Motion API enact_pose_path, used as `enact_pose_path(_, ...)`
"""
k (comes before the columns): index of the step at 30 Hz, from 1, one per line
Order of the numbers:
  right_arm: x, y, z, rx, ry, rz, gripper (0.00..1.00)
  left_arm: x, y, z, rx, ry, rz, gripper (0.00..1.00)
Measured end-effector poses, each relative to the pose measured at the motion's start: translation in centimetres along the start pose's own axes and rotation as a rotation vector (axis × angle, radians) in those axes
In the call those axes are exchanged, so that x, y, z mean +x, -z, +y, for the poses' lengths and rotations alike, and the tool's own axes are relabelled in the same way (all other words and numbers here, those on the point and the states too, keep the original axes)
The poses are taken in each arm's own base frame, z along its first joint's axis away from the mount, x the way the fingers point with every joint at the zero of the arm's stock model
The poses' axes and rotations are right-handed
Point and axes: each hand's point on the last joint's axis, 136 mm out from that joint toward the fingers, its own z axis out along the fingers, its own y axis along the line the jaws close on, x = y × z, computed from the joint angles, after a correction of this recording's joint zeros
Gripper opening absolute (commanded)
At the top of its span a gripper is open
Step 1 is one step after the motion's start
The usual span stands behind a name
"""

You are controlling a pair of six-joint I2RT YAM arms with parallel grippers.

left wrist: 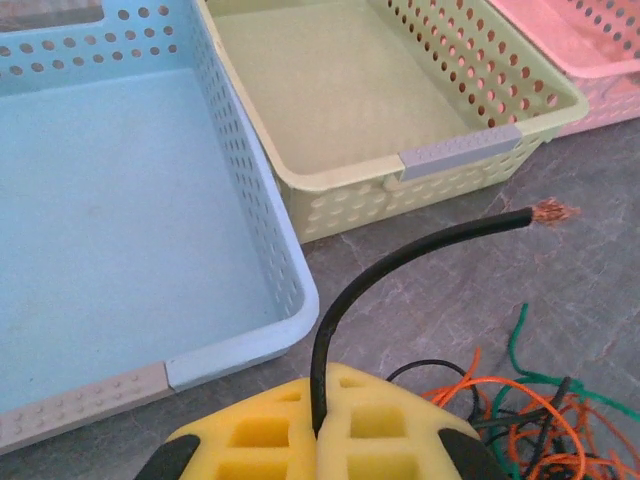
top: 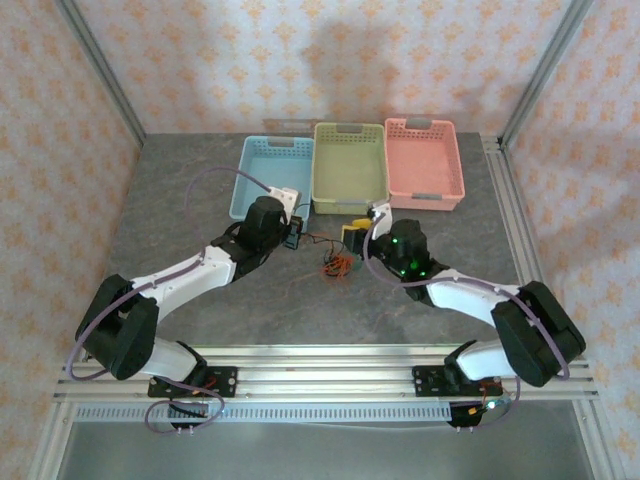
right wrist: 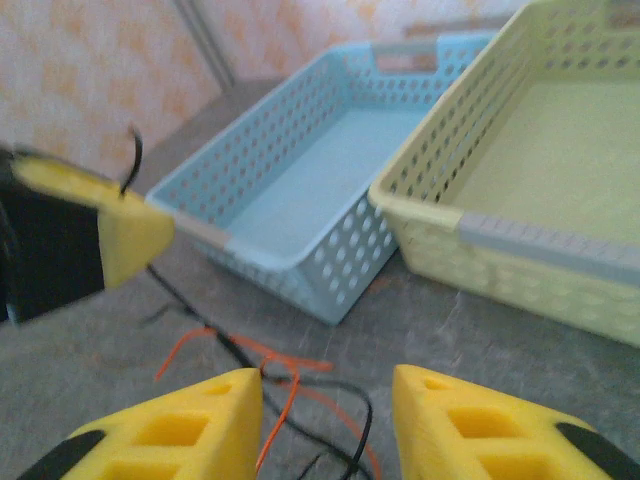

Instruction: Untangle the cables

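On the table (top: 200, 200), just near of the blue basket (top: 270, 180) and green basket (top: 350, 165), the cables (top: 338, 266) lie tangled between my left gripper (top: 294, 238) and right gripper (top: 355, 236). My left gripper is clamped on a black cable (left wrist: 400, 262) whose frayed end points toward the green basket; my right one hangs over the tangle, jaws apart, empty.

1. Left basket (top: 243, 182), middle basket (top: 318, 168) and right basket (top: 458, 172) stand side by side across the table's (top: 190, 205) far side.
2. Cables (top: 338, 265) lie tangled before the middle basket.
3. Left gripper (top: 295, 238) flanks them left, right gripper (top: 354, 236) right.
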Motion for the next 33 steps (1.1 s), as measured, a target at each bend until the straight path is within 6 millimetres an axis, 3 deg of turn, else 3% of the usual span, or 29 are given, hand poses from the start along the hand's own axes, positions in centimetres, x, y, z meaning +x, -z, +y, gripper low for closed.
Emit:
enact_pose_path(4,2.0,-1.2,0.9,-0.027,0.034,0.101,0.33,-0.2,0.0,0.0,0.001,0.009,-0.009,0.00)
enact_pose_path(10,2.9,-1.9,2.7,-0.088,0.060,0.175,0.35,-0.3,0.0,0.0,0.002,0.015,-0.011,0.00)
enact_pose_path(21,4.9,-3.6,2.5,-0.090,0.031,0.294,0.36,-0.2,0.0,0.0,0.002,0.019,-0.011,0.00)
enact_pose_path(27,5.9,-3.9,2.1,-0.077,0.013,0.340,0.29,-0.2,0.0,0.0,0.002,0.019,-0.011,0.00)
enact_pose_path(33,6.2,-4.0,2.0,-0.070,0.006,0.359,0.08,-0.2,0.0,0.0,0.002,0.020,-0.011,0.00)
